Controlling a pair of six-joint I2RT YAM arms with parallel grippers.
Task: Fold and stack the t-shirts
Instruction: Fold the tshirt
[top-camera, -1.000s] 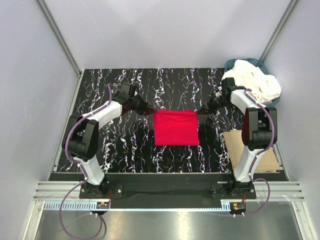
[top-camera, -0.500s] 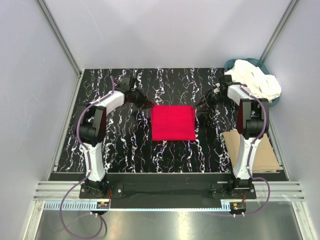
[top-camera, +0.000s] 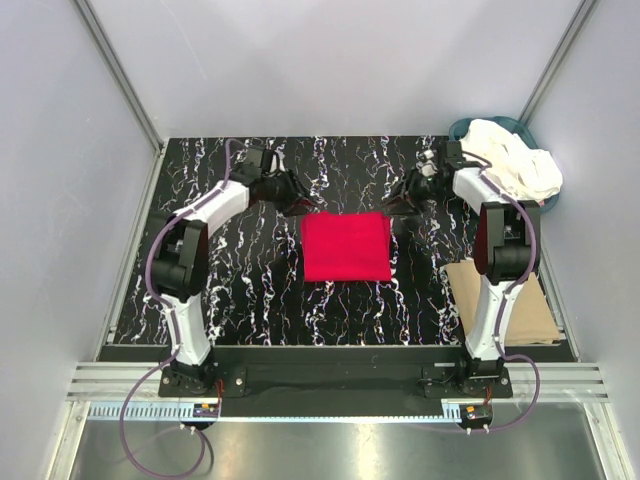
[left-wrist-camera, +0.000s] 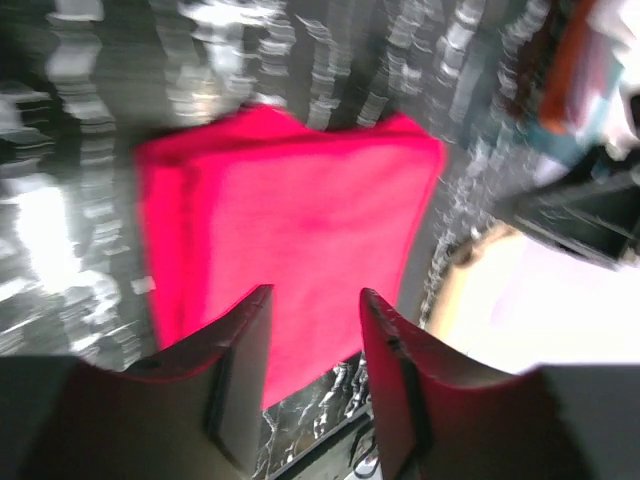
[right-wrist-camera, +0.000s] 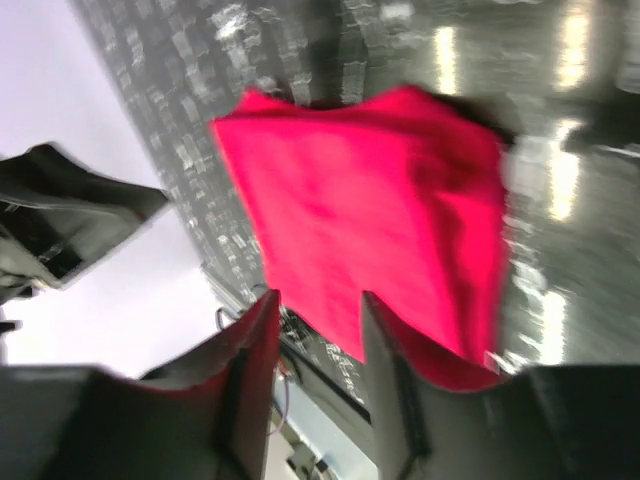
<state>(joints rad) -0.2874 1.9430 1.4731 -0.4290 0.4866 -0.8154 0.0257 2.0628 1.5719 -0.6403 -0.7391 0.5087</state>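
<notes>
Red t-shirt (top-camera: 346, 246) lies folded, left gripper (top-camera: 298, 205) and right gripper (top-camera: 393, 205) half-parted and empty just beyond its far corners: best lift straight up, snagging nothing

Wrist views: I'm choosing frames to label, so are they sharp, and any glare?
Left wrist: motion-smeared, red t-shirt edges soft, glare on the table at left. Right wrist: equally smeared, streaky highlights at right. Top external: sharp, evenly lit.
</notes>
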